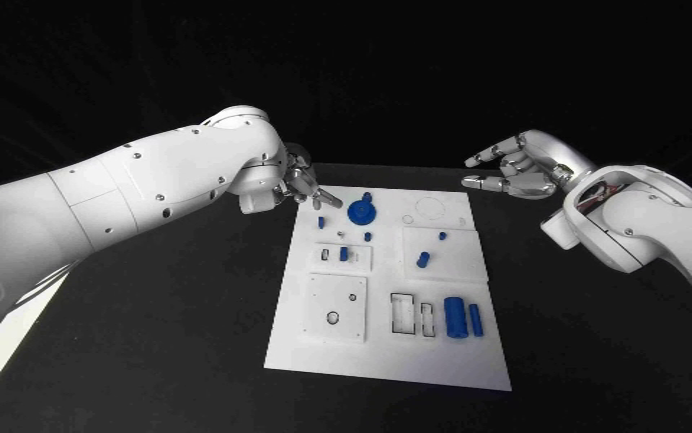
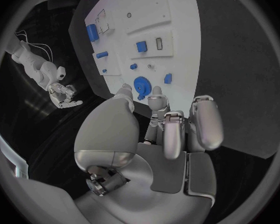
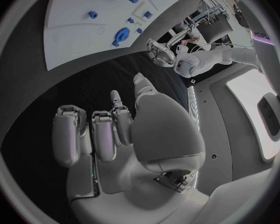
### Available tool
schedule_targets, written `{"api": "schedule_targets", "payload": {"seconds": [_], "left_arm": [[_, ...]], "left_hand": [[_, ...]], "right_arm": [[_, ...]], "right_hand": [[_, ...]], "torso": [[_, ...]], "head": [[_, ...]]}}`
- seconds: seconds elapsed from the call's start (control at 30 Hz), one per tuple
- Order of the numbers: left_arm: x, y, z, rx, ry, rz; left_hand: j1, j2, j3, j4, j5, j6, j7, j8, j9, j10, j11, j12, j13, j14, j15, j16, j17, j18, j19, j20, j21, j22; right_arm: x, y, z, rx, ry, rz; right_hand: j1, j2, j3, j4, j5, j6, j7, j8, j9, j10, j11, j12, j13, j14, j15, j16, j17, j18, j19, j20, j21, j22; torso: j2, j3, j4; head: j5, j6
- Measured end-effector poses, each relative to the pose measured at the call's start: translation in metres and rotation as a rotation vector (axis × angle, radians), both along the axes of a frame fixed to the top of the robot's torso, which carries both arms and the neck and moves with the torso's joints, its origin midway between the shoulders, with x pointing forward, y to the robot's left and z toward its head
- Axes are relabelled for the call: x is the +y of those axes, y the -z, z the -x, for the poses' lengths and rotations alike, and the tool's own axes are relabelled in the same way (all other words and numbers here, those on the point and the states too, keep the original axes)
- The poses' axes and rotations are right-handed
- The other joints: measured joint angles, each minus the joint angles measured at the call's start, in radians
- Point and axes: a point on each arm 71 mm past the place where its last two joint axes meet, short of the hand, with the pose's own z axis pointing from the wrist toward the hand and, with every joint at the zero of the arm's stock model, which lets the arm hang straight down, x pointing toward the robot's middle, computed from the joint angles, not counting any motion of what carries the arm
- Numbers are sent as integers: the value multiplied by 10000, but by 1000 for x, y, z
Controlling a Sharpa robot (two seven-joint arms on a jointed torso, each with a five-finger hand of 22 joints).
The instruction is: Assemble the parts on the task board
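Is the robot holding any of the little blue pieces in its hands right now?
No. The left robot hand hovers near the round blue part without holding it, and the right robot hand is off the task board, holding nothing.

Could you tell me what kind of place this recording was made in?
Probably a robotics lab or test bench: a black table holds a white task board with small blue parts such as a round blue gear, and the left hand and right hand hover beside it.

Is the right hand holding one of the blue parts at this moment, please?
No, the right hand hangs over the black table beyond the task board's far right corner with nothing in its fingers.
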Motion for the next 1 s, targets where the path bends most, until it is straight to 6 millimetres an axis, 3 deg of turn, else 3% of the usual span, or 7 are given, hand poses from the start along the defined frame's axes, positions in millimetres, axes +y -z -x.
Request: {"api": "schedule_targets", "payload": {"seconds": [0.43,1.0], "left_arm": [[-2,16,-28,-87,-255,-1162],[1,37,-31,296,-127,-1609]], "left_hand": [[198,198,-236,-13,-41,379,-69,0,-283,219,-66,346,272,0,0,0,-1,0,0,0,232,301],[193,380,-442,27,-78,689,-198,65,-353,456,-172,638,604,0,-1,0,-1,0,39,-40,456,594]], "right_arm": [[4,1,-1,24,-77,-19],[8,1,-1,23,-173,-47]], "right_hand": [[0,0,0,0,0,0,0,0,-1,0,0,0,-1,0,0,0,7,0,0,0,-16,0],[-43,43,1,0,0,0,0,0,-2,0,0,0,-3,0,0,0,5,-1,0,0,-33,-36]], "torso": [[46,-30,-33],[32,-15,-33]], "head": [[77,32],[58,-45]]}}
